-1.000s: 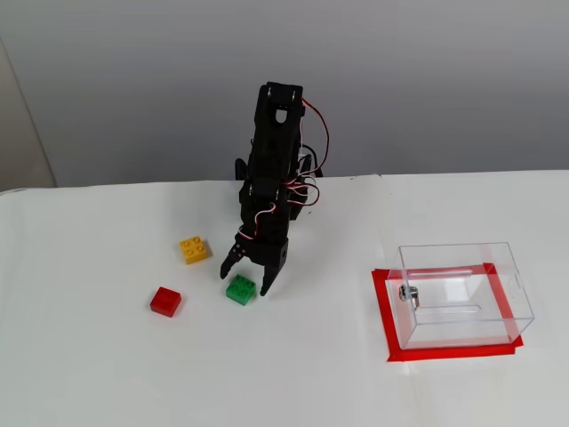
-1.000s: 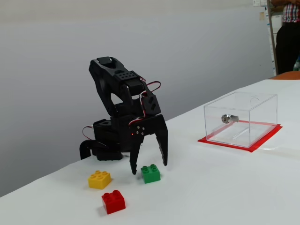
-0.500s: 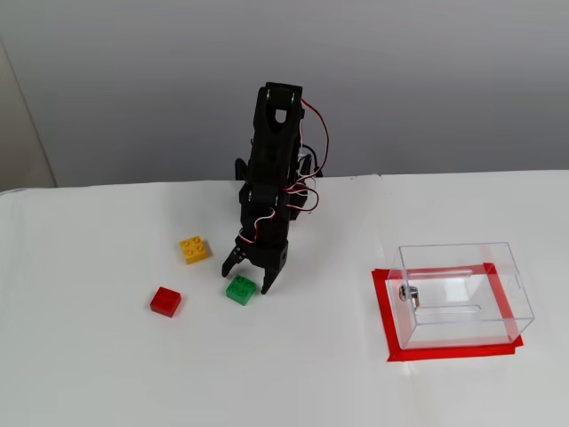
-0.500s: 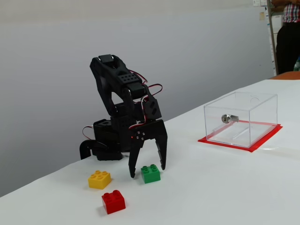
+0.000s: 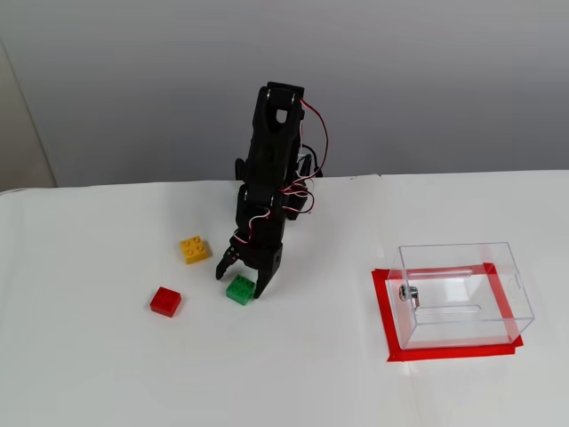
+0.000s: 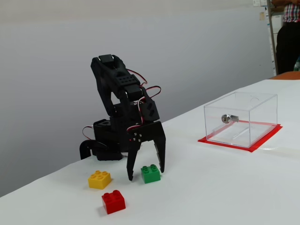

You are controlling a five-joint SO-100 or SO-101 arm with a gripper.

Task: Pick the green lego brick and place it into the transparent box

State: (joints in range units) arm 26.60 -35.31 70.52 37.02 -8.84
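Observation:
The green lego brick [image 5: 239, 289] [image 6: 150, 173] rests on the white table. My black gripper [image 5: 240, 283] [image 6: 146, 176] stands open and points down over it, one finger on each side of the brick, tips close to the table. Whether the fingers touch the brick cannot be told. The transparent box [image 5: 462, 294] [image 6: 240, 118] stands empty on a red taped rectangle, well to the right of the arm in both fixed views, its small metal knob [image 5: 404, 293] [image 6: 227, 118] facing the arm.
A yellow brick [image 5: 195, 249] [image 6: 100, 179] and a red brick [image 5: 165, 302] [image 6: 113, 202] lie just left of the green one. The arm's base [image 6: 101, 140] stands behind them near the wall. A person [image 6: 287, 35] stands at the far right edge.
The gripper has sunk lower and shifted slightly left, so its open fingers now straddle the green brick closer to the table. The bricks and box have not moved.

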